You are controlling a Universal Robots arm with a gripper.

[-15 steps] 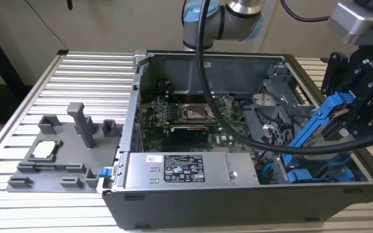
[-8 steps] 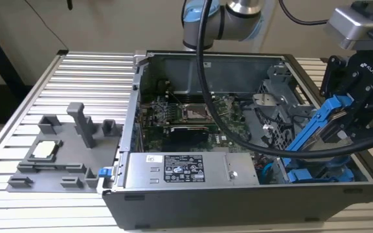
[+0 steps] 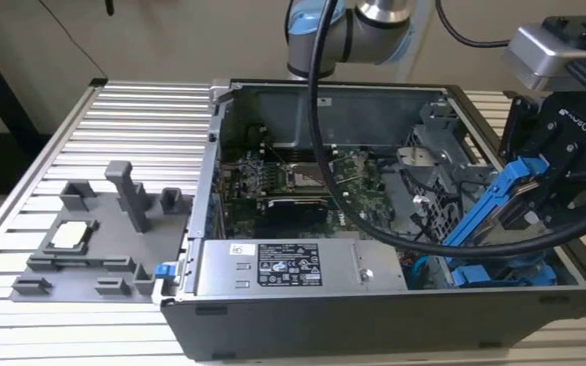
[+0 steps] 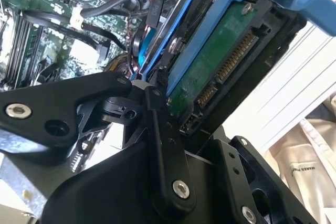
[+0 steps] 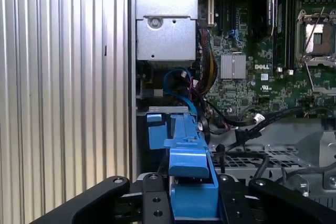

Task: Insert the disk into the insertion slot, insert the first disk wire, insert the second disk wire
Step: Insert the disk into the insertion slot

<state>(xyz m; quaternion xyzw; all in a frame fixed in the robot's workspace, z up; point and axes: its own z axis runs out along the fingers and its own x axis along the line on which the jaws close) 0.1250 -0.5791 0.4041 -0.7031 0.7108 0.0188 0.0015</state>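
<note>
The disk (image 3: 499, 210), in its bright blue carrier, hangs tilted over the open computer case's corner on the exterior view's right. My gripper (image 3: 537, 202) is shut on it. The second wrist view shows the disk's (image 4: 218, 59) green circuit board and connector edge, with a black finger (image 4: 160, 129) pressed against its side. In the first wrist view the blue carrier (image 5: 190, 179) sits between my fingertips, above the insertion slot (image 5: 147, 153), a dark bay at the case wall with a blue part in it. Loose blue and black wires (image 5: 181, 80) lie beside the bay.
A grey power supply box (image 3: 278, 267) fills the case's front, with the green motherboard (image 3: 304, 183) behind it. The arm's thick black cable (image 3: 323, 114) drapes across the case. A grey fixture (image 3: 100, 229) with small parts stands on the slatted table at the exterior view's left.
</note>
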